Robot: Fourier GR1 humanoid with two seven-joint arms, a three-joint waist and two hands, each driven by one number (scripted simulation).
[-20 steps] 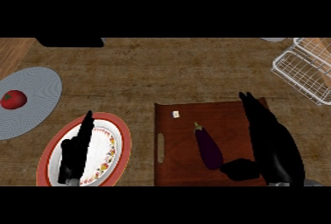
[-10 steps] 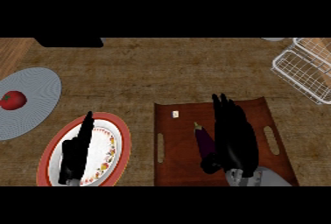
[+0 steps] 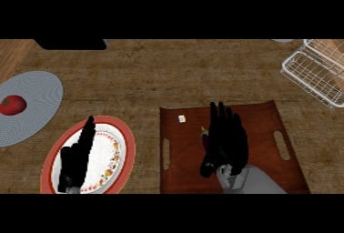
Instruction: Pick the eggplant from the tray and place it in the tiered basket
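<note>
In the head view, the eggplant (image 3: 205,139) lies on the tray (image 3: 269,119), near right on the counter (image 3: 168,77), mostly hidden under the right hand (image 3: 227,141). The hand's fingers (image 3: 222,116) lie straight and close together along it, not curled. The eggplant looks light, stiff and smooth-skinned, so probably slippery; its thick middle seems the best place to hold. The left hand (image 3: 76,157) rests straight-fingered over a plate (image 3: 125,148), near left. The wire basket (image 3: 314,73) stands far right, well apart from the tray.
</note>
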